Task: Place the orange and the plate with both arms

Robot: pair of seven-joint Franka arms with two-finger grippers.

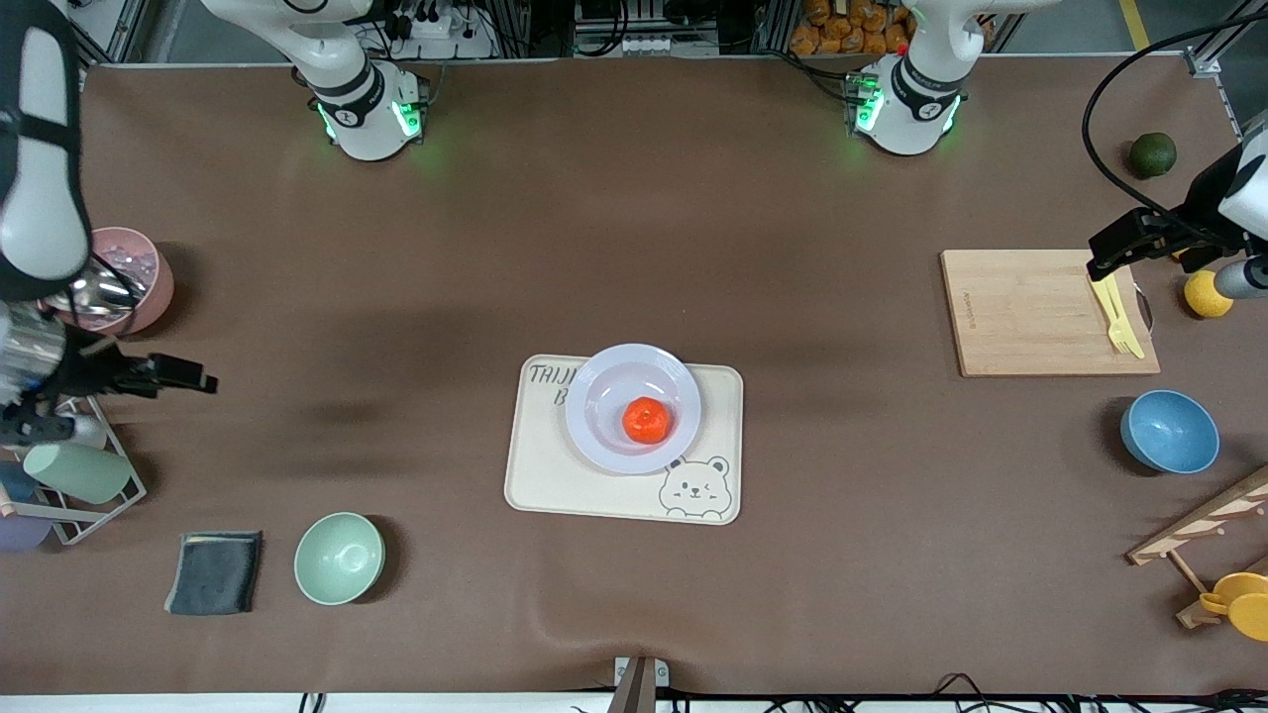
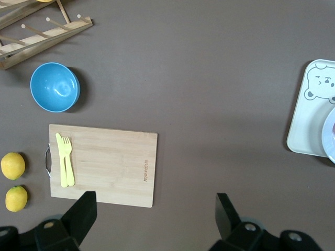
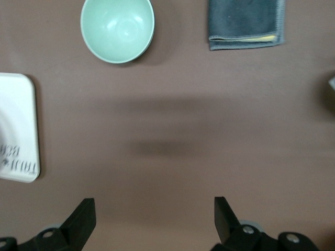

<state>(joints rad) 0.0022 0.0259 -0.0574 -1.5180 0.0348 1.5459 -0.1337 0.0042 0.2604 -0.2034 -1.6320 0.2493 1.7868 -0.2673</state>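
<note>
The small bright orange [image 1: 647, 420] sits in the round pale lavender plate [image 1: 606, 381] on the cream bear tray [image 1: 555, 475], while left tool [image 2: 154, 215] and right tool [image 3: 154, 215] hang released over the brown bench [image 1: 634, 248].

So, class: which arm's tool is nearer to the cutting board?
Left. The left tool, open, hangs over the cutting board edge. The right tool, open, is at the right arm's end of the table, by the pink cup.

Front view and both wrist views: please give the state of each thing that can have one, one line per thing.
orange: resting in the plate's well.
plate: upright, on the tray.
tray: flat on the table.
left gripper: open, holding nothing, above the cutting board.
right gripper: open, holding nothing, above bare table.
green bowl: upright, nothing inside.
</note>
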